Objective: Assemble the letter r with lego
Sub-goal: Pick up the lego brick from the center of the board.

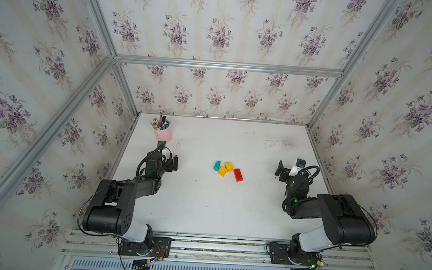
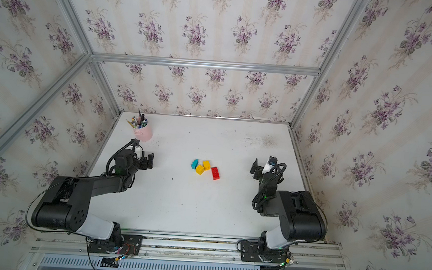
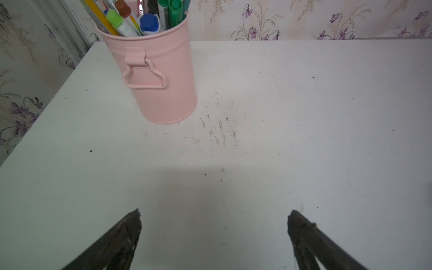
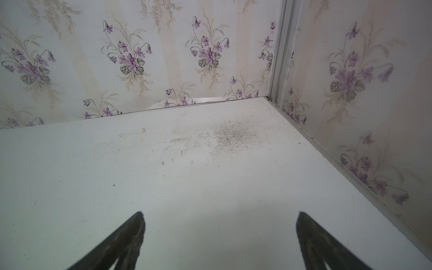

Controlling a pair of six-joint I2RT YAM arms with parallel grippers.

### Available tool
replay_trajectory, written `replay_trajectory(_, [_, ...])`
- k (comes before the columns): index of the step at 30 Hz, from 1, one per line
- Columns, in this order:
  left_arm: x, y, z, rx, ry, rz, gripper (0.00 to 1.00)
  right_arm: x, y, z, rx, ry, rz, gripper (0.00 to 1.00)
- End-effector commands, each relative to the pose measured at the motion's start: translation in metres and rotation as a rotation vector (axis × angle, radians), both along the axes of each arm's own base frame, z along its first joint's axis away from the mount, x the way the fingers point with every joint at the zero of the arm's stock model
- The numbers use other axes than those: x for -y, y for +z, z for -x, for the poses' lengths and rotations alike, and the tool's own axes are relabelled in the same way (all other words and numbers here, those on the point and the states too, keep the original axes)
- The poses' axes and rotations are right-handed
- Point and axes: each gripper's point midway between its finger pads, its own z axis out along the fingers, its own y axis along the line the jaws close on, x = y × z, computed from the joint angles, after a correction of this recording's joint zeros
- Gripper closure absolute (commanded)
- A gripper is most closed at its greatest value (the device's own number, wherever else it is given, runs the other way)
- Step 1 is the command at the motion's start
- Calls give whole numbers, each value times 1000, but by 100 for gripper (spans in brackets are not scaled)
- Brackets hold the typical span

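1. The left gripper [image 3: 214, 217] and right gripper [image 4: 221, 219] both gape wide and hold nothing.
2. Between them on the tabletop [image 1: 204, 206], well apart from either gripper, cluster four loose pieces: a teal brick [image 1: 217, 165], far yellow brick [image 1: 229, 166], near yellow brick [image 1: 222, 171] and red brick [image 1: 238, 174].
3. Nothing is joined, so a first pick likely comes next.
4. The red brick's long axis runs roughly front to back, studs up.

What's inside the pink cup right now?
The cup holds pens and markers, green, yellow and blue tops showing. Its wall hides their lower ends and the bottom.

Teal brick [image 1: 217, 165], yellow bricks [image 1: 229, 166], red brick [image 1: 238, 174]; pink cup [image 1: 163, 134]; floral wallpaper [image 1: 217, 35].
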Motion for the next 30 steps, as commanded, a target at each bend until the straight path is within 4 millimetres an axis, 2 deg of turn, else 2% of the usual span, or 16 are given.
replay_trajectory(1, [0, 11, -6, 47, -3, -2, 0, 0, 12, -3, 48, -4, -3, 0])
replay_trajectory(26, [1, 11, -7, 45, -5, -2, 0, 1, 12, -2, 49, -5, -3, 0])
replay_trajectory(28, [0, 15, -7, 61, -2, -6, 0, -1, 15, -3, 57, 5, 1, 0])
replay_trajectory(30, [-5, 29, -4, 60, 32, -4, 0, -12, 21, -9, 30, 70, 18, 0])
